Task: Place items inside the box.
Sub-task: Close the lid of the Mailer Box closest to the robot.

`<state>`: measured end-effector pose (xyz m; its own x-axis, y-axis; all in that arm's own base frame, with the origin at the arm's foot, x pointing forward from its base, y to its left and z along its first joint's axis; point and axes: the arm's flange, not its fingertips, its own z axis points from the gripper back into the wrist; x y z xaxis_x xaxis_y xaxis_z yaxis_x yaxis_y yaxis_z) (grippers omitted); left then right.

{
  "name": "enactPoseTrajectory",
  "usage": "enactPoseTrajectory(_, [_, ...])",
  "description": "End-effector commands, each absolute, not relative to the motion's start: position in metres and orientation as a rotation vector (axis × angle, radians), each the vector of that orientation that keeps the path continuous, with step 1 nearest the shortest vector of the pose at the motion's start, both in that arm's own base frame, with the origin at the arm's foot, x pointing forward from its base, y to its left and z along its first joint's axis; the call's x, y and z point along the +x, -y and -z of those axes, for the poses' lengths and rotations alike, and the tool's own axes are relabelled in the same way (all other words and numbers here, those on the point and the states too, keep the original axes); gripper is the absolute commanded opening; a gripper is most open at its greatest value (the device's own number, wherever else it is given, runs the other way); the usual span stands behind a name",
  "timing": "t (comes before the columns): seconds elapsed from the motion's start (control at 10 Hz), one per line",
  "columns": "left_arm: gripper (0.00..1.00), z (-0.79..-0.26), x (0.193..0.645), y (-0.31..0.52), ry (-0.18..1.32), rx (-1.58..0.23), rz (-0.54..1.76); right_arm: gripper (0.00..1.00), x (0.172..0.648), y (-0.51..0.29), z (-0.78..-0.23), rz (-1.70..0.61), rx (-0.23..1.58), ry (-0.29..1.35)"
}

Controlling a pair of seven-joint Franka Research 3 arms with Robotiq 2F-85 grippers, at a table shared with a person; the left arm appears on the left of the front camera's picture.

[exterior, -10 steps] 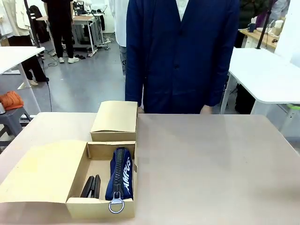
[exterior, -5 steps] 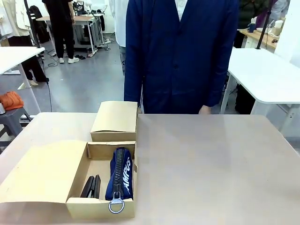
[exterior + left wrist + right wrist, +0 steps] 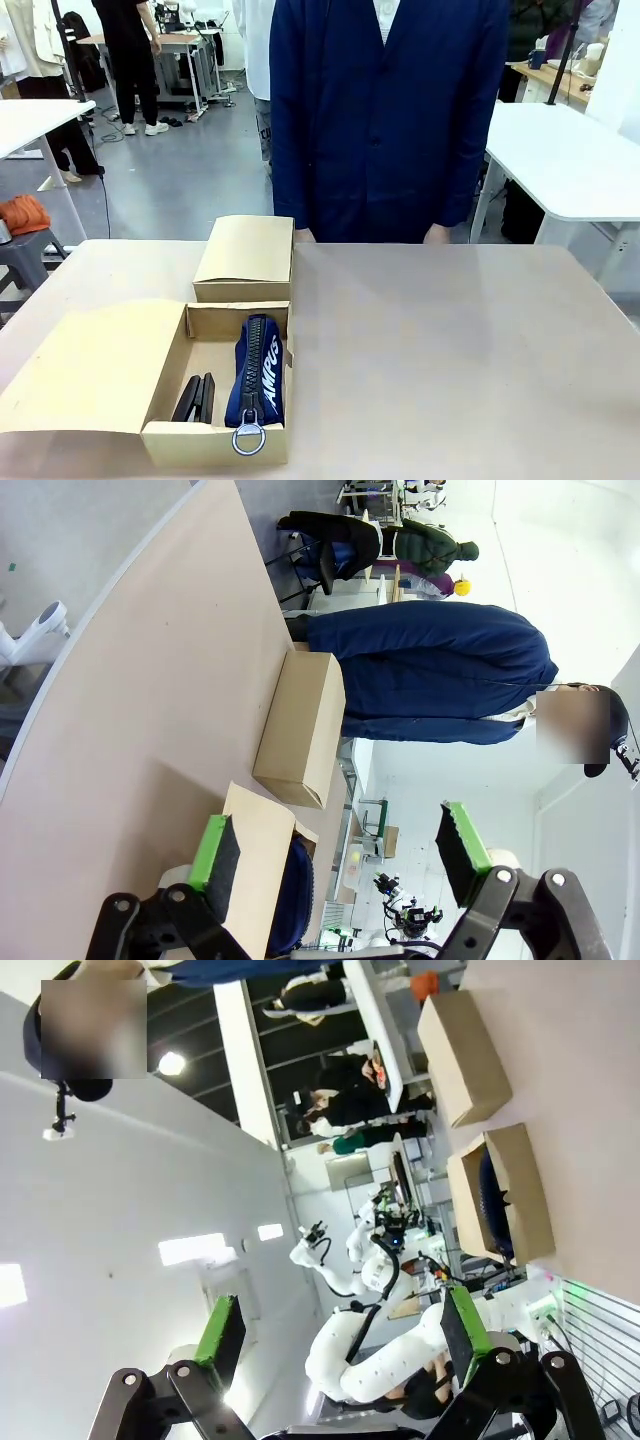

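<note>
Navy zip pencil pouch (image 3: 259, 372) sits in open cardboard box (image 3: 215, 443) (black stapler (image 3: 195, 398) alongside), just beyond left claw (image 3: 340, 855); both claws wide open, empty.

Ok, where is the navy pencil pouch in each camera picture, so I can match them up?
Front view: the navy pencil pouch lies in the open box, lower left, beside a black stapler.
Left wrist view: a dark blue sliver at the bottom, behind the box's flap.
Right wrist view: a blue edge inside the open box at right.
Shared landmark: the closed cardboard box next to the open one.
</note>
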<state>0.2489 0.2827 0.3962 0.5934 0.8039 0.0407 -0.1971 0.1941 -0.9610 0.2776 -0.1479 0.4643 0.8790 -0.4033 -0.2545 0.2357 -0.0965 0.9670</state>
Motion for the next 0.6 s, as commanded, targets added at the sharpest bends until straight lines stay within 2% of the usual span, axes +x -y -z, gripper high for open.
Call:
enactPoseTrajectory(0.0, [1.0, -0.395, 0.248, -0.279, 0.661, -1.189, -0.761, 1.0, 0.278, 0.148, -0.47, 0.545, 1.598, 0.128])
enactPoseTrajectory(0.2, [1.0, -0.396, 0.249, -0.283, 0.633, -1.174, -0.771, 1.0, 0.278, 0.148, -0.47, 0.545, 1.598, 0.128])
enactPoseTrajectory(0.3, [1.0, -0.414, 0.257, -0.256, 0.702, -1.167, -0.541, 1.0, 0.278, 0.148, -0.47, 0.545, 1.598, 0.128])
enactPoseTrajectory(0.5, [1.0, -0.423, 0.29, -0.179, 0.914, -1.047, 0.151, 1.0, 0.278, 0.148, -0.47, 0.545, 1.598, 0.128])
